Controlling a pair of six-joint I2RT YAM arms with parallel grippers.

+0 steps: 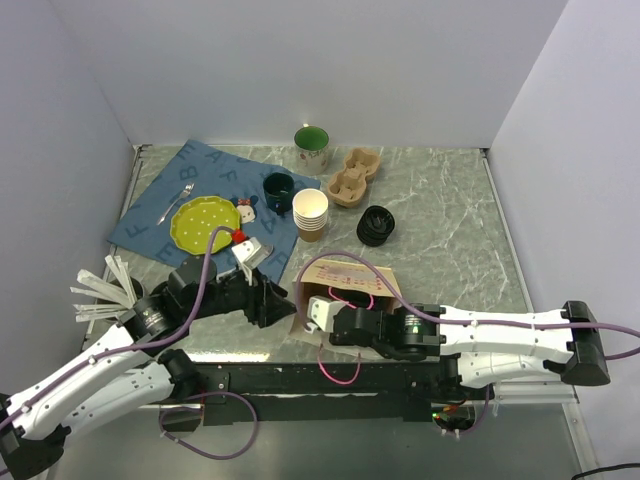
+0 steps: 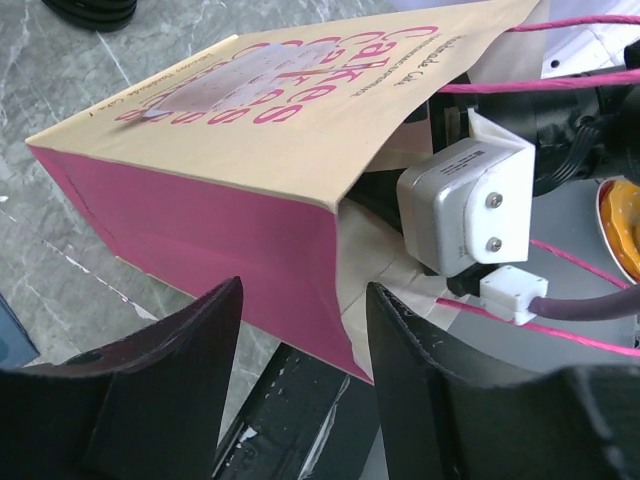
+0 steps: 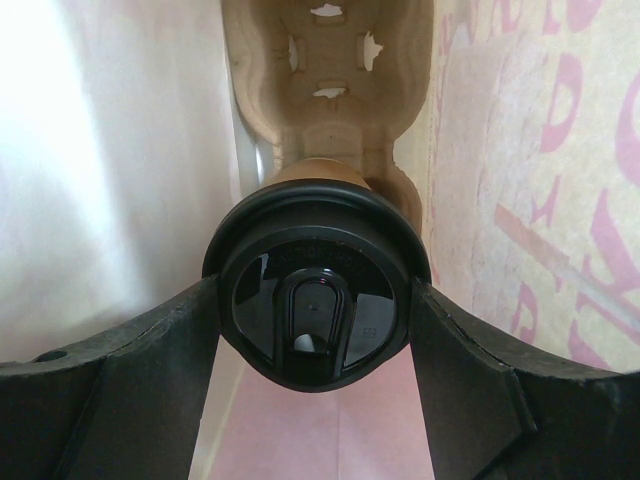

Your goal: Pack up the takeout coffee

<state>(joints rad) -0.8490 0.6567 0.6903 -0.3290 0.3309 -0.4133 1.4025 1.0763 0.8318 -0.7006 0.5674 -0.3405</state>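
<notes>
The takeout coffee (image 3: 312, 255), a brown cup with a black sip lid, shows only in the right wrist view. It sits inside the pink-lined paper bag (image 1: 350, 275), its base in a pulp cup carrier (image 3: 325, 70). My right gripper (image 3: 315, 295) reaches into the bag's mouth and is shut on the lid, one finger on each side. My left gripper (image 2: 303, 300) is open at the bag's near left corner, its fingers either side of the pink side panel's (image 2: 220, 250) edge. It also shows in the top view (image 1: 283, 303).
Behind the bag are a stack of lidless paper cups (image 1: 310, 213), a stack of black lids (image 1: 376, 226), a second pulp carrier (image 1: 355, 177), a green mug (image 1: 311, 147) and a dark cup (image 1: 278, 187). A yellow plate (image 1: 203, 222) lies on a blue cloth (image 1: 160, 205).
</notes>
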